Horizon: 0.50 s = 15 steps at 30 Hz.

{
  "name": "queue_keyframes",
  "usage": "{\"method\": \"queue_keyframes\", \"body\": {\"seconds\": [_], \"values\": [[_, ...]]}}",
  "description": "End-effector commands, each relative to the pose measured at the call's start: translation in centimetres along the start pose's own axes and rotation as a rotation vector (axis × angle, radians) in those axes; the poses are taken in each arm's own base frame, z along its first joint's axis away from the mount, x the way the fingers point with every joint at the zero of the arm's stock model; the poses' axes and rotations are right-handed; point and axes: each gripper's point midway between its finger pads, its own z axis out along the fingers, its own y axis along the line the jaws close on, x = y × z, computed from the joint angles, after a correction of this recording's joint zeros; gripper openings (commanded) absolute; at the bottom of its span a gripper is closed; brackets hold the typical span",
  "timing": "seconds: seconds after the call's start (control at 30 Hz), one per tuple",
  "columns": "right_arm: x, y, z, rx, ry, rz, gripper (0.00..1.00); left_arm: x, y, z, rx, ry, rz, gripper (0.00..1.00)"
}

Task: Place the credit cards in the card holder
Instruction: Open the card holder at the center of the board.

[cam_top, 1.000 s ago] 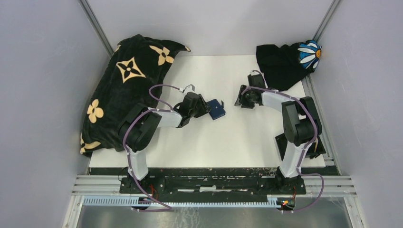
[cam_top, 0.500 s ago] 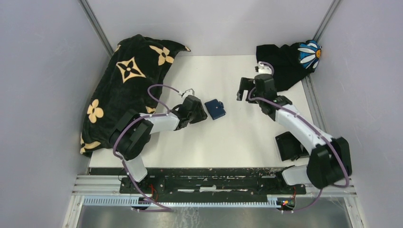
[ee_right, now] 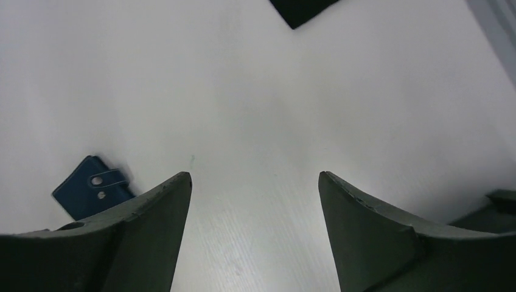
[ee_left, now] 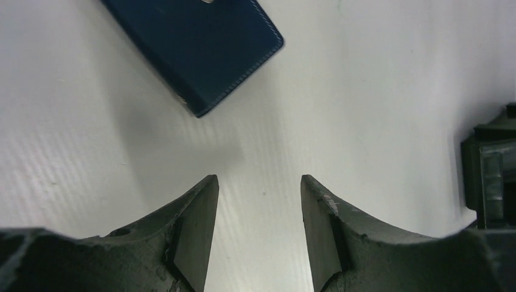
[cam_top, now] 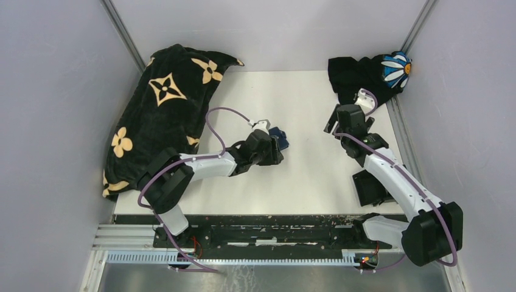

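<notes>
My left gripper [ee_left: 257,185]: fingers parted, nothing between them, low over the table [ee_left: 365,91].
The card holder [ee_left: 195,48]: folded shut and flat on the table, just ahead of my left fingers and off to their left, its long axis slanted across my reach.
My right gripper [ee_right: 254,179]: spread wide, empty, well apart from the holder.
Nearer arm: the left, I judge.
The credit cards: none visible in any view.

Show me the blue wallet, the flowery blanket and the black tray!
blue wallet [ee_left: 195,47], left wrist view, middle of cover
flowery blanket [cam_top: 155,118], top view, black part between flowers
black tray [cam_top: 366,186], top view, bare inside
</notes>
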Motion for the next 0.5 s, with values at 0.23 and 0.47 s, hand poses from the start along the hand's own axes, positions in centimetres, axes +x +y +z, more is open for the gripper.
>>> {"method": "queue_keyframes", "body": {"seconds": [0.23, 0.47], "values": [[2.2, -10.8, -5.5, 0.490, -0.028, 0.237, 0.72, 3.7, -7.2, -0.8, 0.212, 0.035, 0.122, 0.60], [2.1, -13.7, -7.6, 0.643, -0.101, 0.373, 0.66, 4.5, -7.8, -2.1, 0.260, 0.036, 0.130, 0.59]]}}
